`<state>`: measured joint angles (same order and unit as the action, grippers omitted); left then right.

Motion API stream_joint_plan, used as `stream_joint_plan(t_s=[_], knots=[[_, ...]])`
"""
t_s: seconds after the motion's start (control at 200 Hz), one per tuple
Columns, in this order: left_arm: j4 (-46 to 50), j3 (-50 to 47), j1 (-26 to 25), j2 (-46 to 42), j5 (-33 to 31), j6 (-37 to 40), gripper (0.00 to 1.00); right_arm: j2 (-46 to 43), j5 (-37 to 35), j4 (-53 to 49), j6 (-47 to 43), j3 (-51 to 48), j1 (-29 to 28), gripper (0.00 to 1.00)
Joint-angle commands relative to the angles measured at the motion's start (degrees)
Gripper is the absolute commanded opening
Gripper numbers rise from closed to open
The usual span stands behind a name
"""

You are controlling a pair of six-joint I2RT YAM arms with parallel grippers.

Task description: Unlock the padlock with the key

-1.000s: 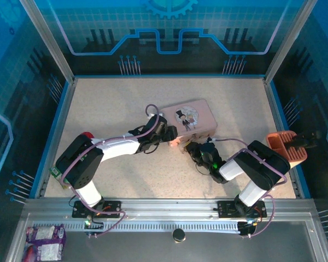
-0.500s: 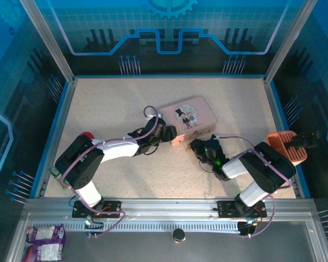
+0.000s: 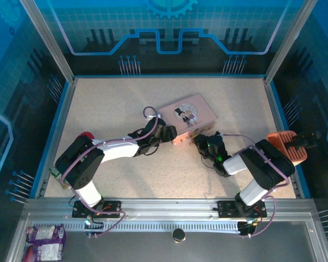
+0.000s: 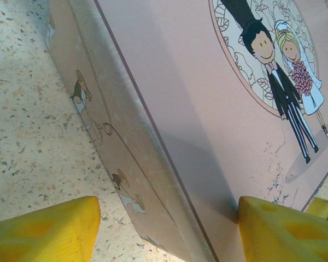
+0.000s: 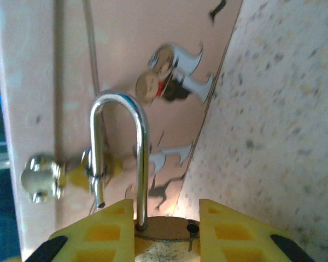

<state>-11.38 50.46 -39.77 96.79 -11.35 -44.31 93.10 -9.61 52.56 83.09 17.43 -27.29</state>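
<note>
The padlock (image 5: 165, 240) hung at the front wall of the pink tin (image 3: 188, 115), at about 5 o'clock from the tin's middle. Its silvery shackle (image 5: 144, 158) was threaded through the tin's hasp (image 5: 98, 165). The right end effector (image 3: 204, 143) was closed snugly on the brass body, with a yellow finger (image 5: 106, 232) against each side. One leg of the shackle ran into the body. The other ended short at 9 o'clock of it, clear of the body, and a small dark hole (image 5: 192, 227) sat empty at the body's 3 o'clock end. From that I judged the lock probably already sprung, with the shackle swung aside and only the slip out of the hasp left to do. The picture was soft, so this was not certain.

The left end effector (image 3: 169, 132) stood wide at the tin's 8 o'clock corner, its fingers (image 4: 279, 232) straddling wall and lid. Bare surface (image 4: 27, 136) lay between the outer finger and the wall, so it gripped nothing and seemed only to brace the tin.

Where the key was could not be told, because the lock's underside and keyhole were cut off below the fingers. From above, both wrists crowded the tin's near edge, and nothing so small could be made out there.
</note>
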Motion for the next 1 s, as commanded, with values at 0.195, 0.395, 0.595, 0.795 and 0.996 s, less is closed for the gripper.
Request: stream_joint_plan(t_s=[0.195, 0.395, 0.595, 0.795, 0.996], knots=[[6.15, -1.02, -0.36, 1.83, -1.37, -0.55, 0.66, -1.7, -2.69, 1.43, 1.02, 3.77, 1.02, 0.07], [5.96, -2.18, -0.12, 1.08, -1.91, -0.53, 0.67, -6.41, -1.63, -2.65, 0.19, 1.12, 5.21, 0.08], [2.31, -2.95, 0.0, -0.51, -0.74, -0.25, 0.68, -10.0, 0.77, -5.96, -2.65, 0.67, 6.46, 0.08], [3.66, -2.51, 0.97, -4.66, 0.67, 1.76, 0.71, -16.6, 3.79, -15.81, -10.54, 3.28, 6.42, 0.09], [6.28, -4.48, 2.99, -13.9, 1.88, 6.44, 0.75, -24.22, 7.6, -29.17, -21.04, 6.51, 5.71, 0.09]])
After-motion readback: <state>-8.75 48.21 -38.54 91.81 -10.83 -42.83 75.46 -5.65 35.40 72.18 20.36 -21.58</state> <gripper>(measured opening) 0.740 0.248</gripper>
